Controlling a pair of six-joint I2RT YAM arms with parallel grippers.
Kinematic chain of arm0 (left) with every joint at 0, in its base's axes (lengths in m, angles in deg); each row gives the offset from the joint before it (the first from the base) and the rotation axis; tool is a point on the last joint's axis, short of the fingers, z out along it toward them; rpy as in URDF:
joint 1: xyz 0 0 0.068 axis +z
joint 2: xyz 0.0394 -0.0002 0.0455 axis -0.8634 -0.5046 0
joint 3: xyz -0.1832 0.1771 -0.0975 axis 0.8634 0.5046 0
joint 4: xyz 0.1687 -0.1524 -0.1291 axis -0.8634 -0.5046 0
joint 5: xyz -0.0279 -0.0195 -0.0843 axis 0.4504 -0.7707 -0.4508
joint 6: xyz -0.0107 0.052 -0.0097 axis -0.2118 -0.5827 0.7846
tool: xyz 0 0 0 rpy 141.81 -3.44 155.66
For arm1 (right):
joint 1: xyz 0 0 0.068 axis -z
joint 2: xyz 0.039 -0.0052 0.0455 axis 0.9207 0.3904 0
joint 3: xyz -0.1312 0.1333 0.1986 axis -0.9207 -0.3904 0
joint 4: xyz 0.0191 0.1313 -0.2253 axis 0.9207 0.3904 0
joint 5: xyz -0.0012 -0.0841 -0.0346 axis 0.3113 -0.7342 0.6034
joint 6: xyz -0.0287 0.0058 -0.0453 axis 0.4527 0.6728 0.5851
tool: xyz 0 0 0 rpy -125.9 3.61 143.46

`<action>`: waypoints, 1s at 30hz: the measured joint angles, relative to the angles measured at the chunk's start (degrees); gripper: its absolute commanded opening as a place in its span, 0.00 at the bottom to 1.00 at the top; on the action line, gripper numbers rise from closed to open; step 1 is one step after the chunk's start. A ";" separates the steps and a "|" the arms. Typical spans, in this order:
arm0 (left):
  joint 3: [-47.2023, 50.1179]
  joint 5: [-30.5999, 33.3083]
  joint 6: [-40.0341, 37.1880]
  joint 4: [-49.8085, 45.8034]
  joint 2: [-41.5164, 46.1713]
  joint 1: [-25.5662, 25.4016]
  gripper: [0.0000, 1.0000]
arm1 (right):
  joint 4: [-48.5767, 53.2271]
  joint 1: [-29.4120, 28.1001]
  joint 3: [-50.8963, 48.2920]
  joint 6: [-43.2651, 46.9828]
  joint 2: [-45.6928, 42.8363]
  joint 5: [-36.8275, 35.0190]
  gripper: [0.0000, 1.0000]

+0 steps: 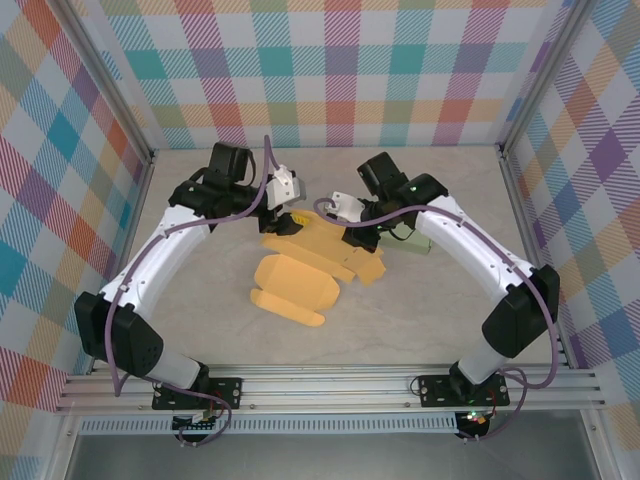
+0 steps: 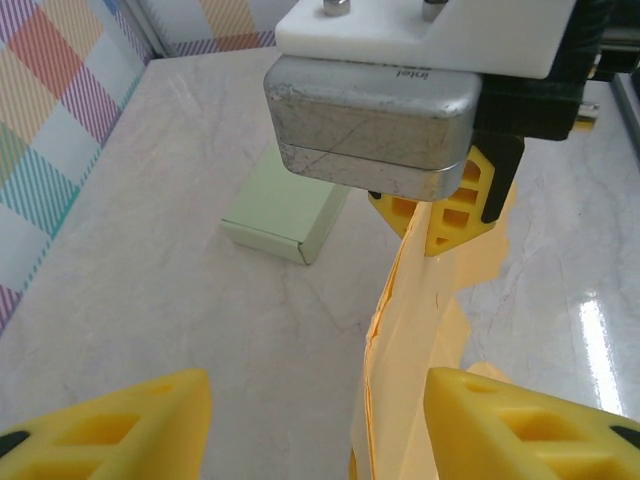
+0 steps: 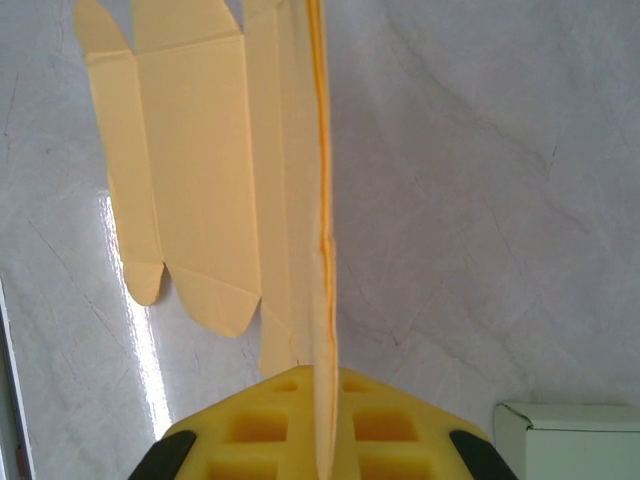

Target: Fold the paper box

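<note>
The paper box (image 1: 300,275) is a flat yellow cut-out lying mid-table, with its far edge lifted. My right gripper (image 3: 325,420) is shut on that raised edge, and the sheet (image 3: 200,180) hangs away from its fingers with its flaps spread. In the left wrist view the right gripper (image 2: 450,205) holds the far end of the sheet (image 2: 420,330). My left gripper (image 2: 320,430) is open around the same raised edge. The sheet stands close to the right-hand pad (image 2: 530,420) and well away from the other pad (image 2: 110,425). From above, the left gripper (image 1: 283,215) and the right gripper (image 1: 355,235) face each other across the box's far edge.
A pale green closed box (image 1: 415,242) lies on the marble tabletop just right of my right gripper; it is also in the left wrist view (image 2: 285,215) and the right wrist view (image 3: 570,440). Checked walls and metal frame rails (image 1: 530,230) surround the table.
</note>
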 measured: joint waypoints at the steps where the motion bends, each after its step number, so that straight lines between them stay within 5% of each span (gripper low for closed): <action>1: -0.04 -0.04 -0.24 -0.26 -0.22 0.00 0.50 | 0.22 -0.09 0.22 0.00 0.13 0.00 0.00; 8: -2.38 -0.42 -1.14 -2.97 -1.86 -0.35 0.48 | 1.40 -0.15 2.56 0.00 1.62 0.00 0.00; 15: -2.38 -0.31 -0.94 -2.93 -3.13 -1.25 0.25 | 1.88 -0.17 3.04 0.00 3.04 0.44 0.00; 19: -2.21 0.48 -0.24 -2.78 -3.93 -1.60 0.25 | 1.57 -0.17 2.99 -0.09 3.13 0.17 0.03; 22: -0.15 1.73 0.46 -0.70 -3.93 -1.75 0.01 | 0.22 -0.17 2.05 -0.50 2.99 -0.81 0.07; 25: 3.26 3.17 1.77 3.15 -3.80 -2.43 0.00 | -2.14 -0.04 -1.09 -1.49 2.38 -2.67 0.13; 27: 5.77 4.44 2.60 5.97 -3.78 -3.04 0.00 | -3.45 0.07 -3.21 -2.05 1.66 -3.54 0.25; 30: 9.27 6.64 4.31 9.11 -3.78 -3.39 0.00 | -5.55 0.39 -4.66 -3.34 0.07 -4.39 0.61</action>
